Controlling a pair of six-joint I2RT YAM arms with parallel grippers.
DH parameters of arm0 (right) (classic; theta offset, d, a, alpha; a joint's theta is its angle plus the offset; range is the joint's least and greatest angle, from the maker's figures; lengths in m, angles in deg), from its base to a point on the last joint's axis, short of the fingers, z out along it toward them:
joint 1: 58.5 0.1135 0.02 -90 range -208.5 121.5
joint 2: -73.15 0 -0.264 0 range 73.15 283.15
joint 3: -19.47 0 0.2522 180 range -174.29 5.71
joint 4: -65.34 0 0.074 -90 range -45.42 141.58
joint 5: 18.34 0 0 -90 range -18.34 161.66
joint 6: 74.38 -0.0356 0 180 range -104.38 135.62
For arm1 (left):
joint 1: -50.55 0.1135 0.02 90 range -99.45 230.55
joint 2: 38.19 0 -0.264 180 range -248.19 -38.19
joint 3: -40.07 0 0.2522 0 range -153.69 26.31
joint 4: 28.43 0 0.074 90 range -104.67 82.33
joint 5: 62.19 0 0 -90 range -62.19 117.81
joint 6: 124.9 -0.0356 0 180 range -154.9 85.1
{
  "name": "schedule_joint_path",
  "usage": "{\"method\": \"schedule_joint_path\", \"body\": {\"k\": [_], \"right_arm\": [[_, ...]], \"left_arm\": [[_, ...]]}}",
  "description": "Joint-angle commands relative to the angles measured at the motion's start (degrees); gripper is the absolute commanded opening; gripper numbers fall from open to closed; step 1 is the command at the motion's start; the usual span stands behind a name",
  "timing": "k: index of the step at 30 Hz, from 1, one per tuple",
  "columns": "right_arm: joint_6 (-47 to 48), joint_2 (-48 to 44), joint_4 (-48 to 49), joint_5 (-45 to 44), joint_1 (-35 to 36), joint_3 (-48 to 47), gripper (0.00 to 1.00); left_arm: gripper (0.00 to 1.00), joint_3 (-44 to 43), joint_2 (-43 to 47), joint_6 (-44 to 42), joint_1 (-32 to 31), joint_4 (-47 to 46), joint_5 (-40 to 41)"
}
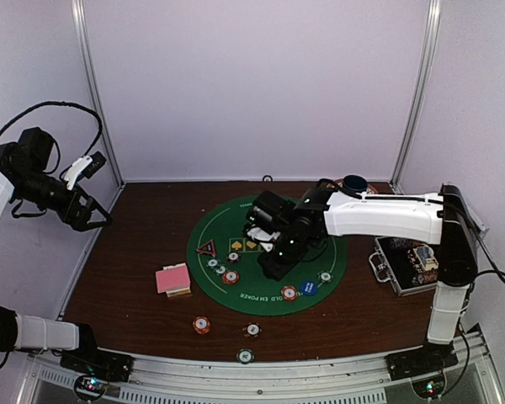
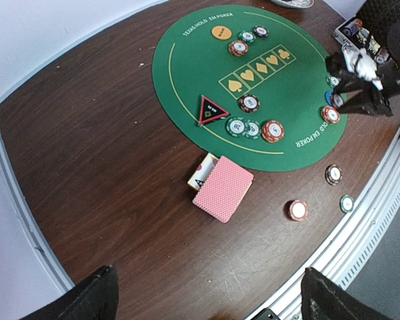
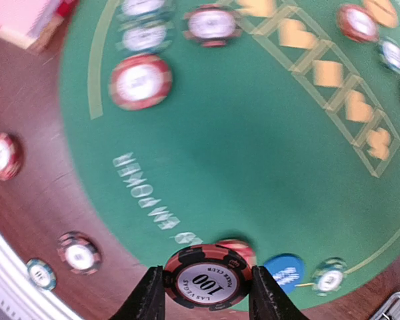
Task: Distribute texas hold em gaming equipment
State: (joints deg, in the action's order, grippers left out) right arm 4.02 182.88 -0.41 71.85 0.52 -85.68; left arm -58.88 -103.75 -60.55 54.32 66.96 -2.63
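Jaws of the right gripper [image 3: 207,303] are pinching a black chip [image 3: 207,279] over the green mat [image 3: 253,167]; those of the left gripper [image 2: 203,300] are gaping wide, empty. Cards [image 2: 224,188] and stray chips [image 2: 298,210] are waiting on the counter [image 2: 87,167], undealt.

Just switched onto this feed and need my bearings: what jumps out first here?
The round green mat mid-table dominates, dotted with chips. Over it, the right pincer clamps a black chip marked 100, held clear of the felt. A pink deck sits on bare wood just left of the mat.
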Motion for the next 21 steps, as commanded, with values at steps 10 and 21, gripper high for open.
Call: {"method": "schedule_joint_path", "body": {"k": [10, 21], "right_arm": [[-4.8, -0.6, 6.5, -5.6, -16.3, 9.3, 0.08], [-5.5, 0.6, 7.3, -6.8, -21.0, 11.5, 0.06]], "left_arm": [[0.98, 0.6, -0.6, -1.6, 0.2, 0.6, 0.6], [0.98, 1.6, -0.5, -1.7, 0.2, 0.4, 0.5]]}}
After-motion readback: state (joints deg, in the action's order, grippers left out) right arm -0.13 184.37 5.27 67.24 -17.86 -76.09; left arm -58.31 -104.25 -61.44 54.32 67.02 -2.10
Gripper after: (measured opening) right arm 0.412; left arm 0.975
